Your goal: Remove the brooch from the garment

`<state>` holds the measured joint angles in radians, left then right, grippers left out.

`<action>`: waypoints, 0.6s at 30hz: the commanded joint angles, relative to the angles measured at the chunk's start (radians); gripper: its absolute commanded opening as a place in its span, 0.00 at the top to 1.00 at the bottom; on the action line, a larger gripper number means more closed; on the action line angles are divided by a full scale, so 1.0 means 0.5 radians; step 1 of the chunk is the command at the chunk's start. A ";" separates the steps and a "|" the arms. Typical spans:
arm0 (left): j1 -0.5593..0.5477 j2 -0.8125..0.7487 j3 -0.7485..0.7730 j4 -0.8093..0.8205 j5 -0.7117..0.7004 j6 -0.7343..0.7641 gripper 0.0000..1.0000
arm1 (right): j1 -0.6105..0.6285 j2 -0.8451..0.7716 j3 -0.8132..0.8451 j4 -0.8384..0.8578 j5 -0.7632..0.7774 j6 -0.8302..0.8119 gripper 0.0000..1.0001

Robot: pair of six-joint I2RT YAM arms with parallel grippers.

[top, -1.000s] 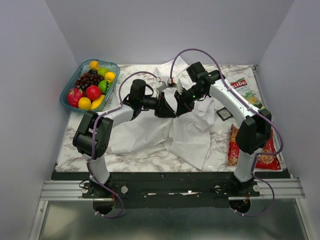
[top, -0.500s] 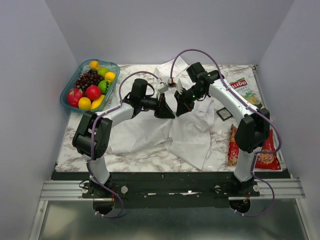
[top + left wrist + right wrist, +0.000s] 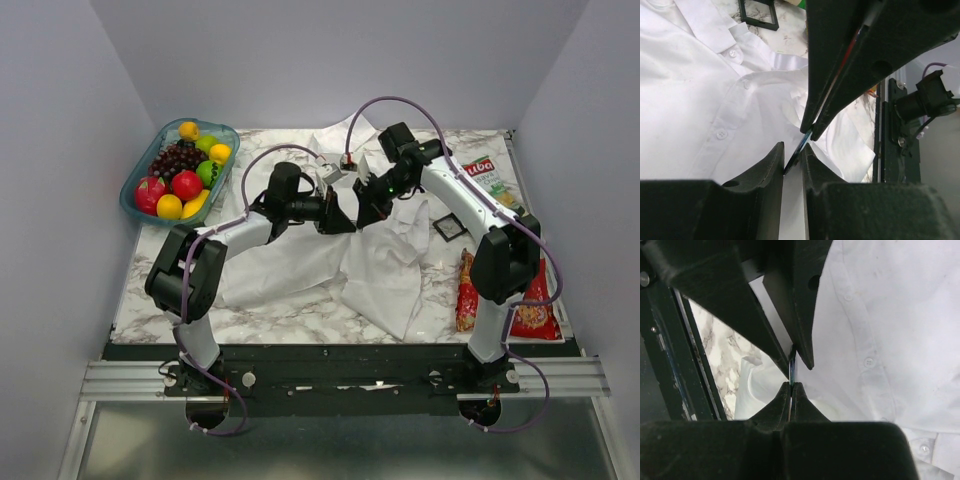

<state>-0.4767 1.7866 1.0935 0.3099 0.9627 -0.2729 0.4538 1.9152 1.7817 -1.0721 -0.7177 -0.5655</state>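
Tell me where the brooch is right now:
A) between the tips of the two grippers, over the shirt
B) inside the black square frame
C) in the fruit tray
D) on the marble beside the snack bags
A: the brooch shows as a thin dark-blue edge where the left gripper and right gripper meet tip to tip, with the white shirt beneath.

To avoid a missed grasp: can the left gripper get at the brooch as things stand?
Probably yes. The brooch, pinched by the right gripper, sits edge-on between the slightly parted fingers of the left gripper, over the garment, with nothing in between.
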 commanded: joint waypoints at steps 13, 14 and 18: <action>-0.081 -0.042 0.117 0.129 -0.254 -0.117 0.63 | 0.053 0.001 -0.152 0.040 -0.231 0.226 0.99; -0.062 -0.063 0.102 0.129 -0.095 -0.086 0.61 | 0.053 0.011 -0.115 0.018 -0.215 0.193 1.00; 0.057 -0.109 0.068 0.068 0.157 -0.040 0.53 | 0.053 0.044 -0.057 0.009 -0.188 0.168 1.00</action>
<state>-0.4931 1.7912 1.1152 0.2363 0.8555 -0.3092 0.4374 1.9255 1.7237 -1.0111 -0.7280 -0.4938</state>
